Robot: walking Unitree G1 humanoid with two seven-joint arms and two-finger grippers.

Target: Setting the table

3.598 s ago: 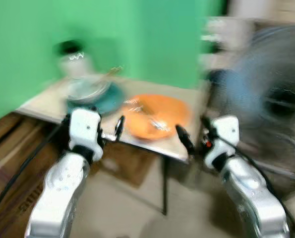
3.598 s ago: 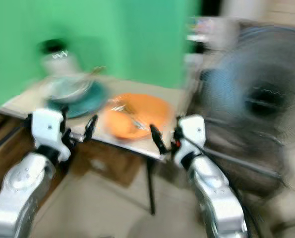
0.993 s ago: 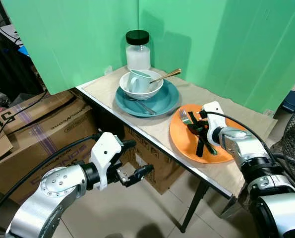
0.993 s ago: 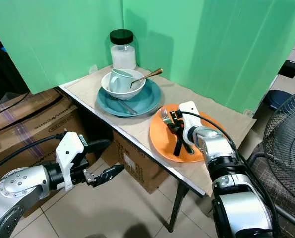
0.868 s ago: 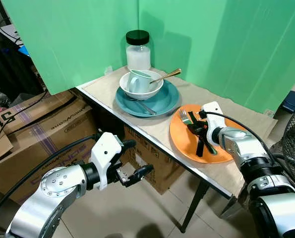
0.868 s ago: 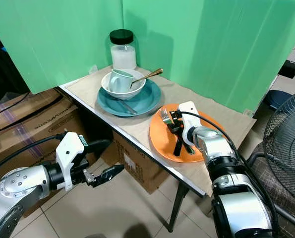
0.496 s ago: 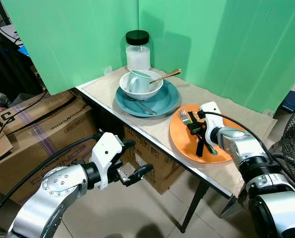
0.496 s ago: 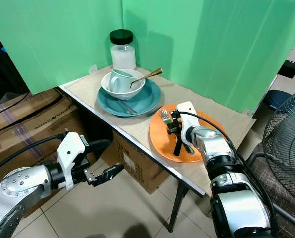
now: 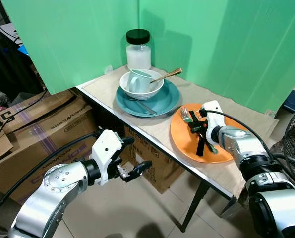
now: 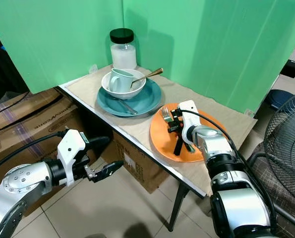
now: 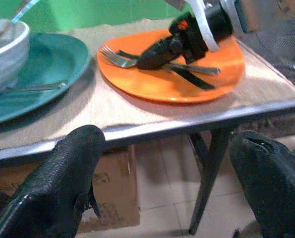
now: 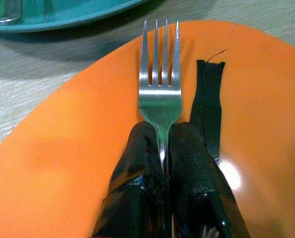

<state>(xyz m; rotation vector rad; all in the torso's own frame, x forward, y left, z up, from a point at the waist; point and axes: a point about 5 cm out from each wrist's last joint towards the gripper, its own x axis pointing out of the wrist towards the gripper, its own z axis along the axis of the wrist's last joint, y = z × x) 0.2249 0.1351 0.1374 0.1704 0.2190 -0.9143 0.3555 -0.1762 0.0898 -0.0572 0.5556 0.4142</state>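
Right wrist view: the fork (image 12: 159, 94) lies on the orange plate (image 12: 78, 163), and the right gripper (image 12: 163, 148) has its two black fingers (image 12: 137, 163) squeezed tight on the fork's neck, just below the prongs. A thin black strip (image 12: 208, 104) lies on the plate right beside the fork.

In the left eye view, the orange plate (image 9: 184, 141) sits on the table (image 9: 157, 124) at about 3 o'clock, near the front edge. The right gripper (image 9: 197, 130) is over its middle. The fork's prongs (image 9: 185, 115) point to 11 o'clock, toward the blue plate (image 9: 164, 101).

The blue plate is at 12 o'clock, just beside the orange one but not touching. A white bowl (image 9: 147, 91) stands on it, with a pale cup (image 9: 136, 81) and a spoon (image 9: 167, 75) inside. Another piece of cutlery (image 9: 143, 106) lies on the blue plate in front of the bowl. A jar (image 9: 138, 49) with a black lid stands behind, by the green wall (image 9: 211, 44).

The left gripper (image 9: 132, 163) hangs at 7 o'clock, higher than the tabletop, with its fingers wide apart and nothing in them. Cardboard boxes (image 9: 33, 129) sit on the floor at 9 o'clock.
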